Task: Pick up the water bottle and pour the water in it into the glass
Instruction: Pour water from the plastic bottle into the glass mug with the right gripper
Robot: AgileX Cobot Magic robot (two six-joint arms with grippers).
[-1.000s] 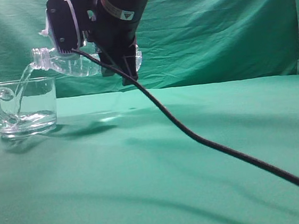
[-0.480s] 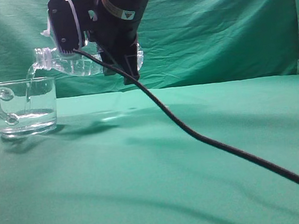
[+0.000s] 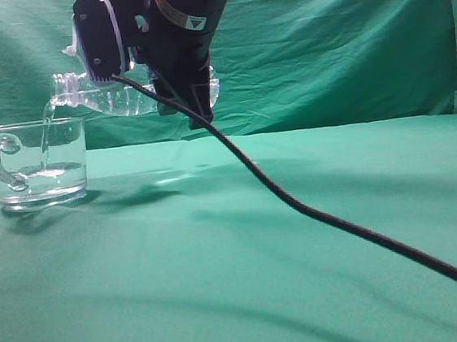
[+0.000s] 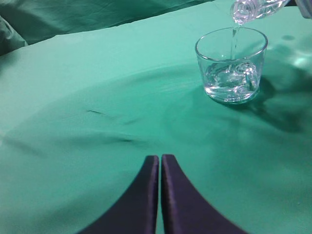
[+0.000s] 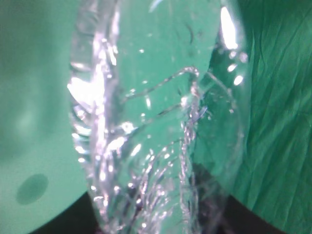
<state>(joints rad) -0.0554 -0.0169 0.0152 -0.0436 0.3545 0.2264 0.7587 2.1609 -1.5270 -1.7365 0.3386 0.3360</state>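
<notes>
My right gripper point(image 3: 184, 94) is shut on the water bottle point(image 3: 119, 99) and holds it almost level, mouth to the left, above the rim of the glass point(image 3: 35, 163). A thin stream of water point(image 3: 46, 133) falls from the mouth into the glass, which is about a third full. The bottle fills the right wrist view point(image 5: 156, 126). In the left wrist view the glass point(image 4: 232, 63) stands at upper right under the bottle's mouth point(image 4: 246, 9). My left gripper point(image 4: 160, 161) is shut and empty, low over the cloth, well short of the glass.
A green cloth point(image 3: 236, 244) covers the table and hangs as a backdrop. A black cable point(image 3: 332, 221) runs from the right arm down across the cloth to the lower right.
The bottle has tipped back slightly towards level and the stream has thinned. The water in the glass has risen and calmed. The left gripper's motion cannot be judged.
</notes>
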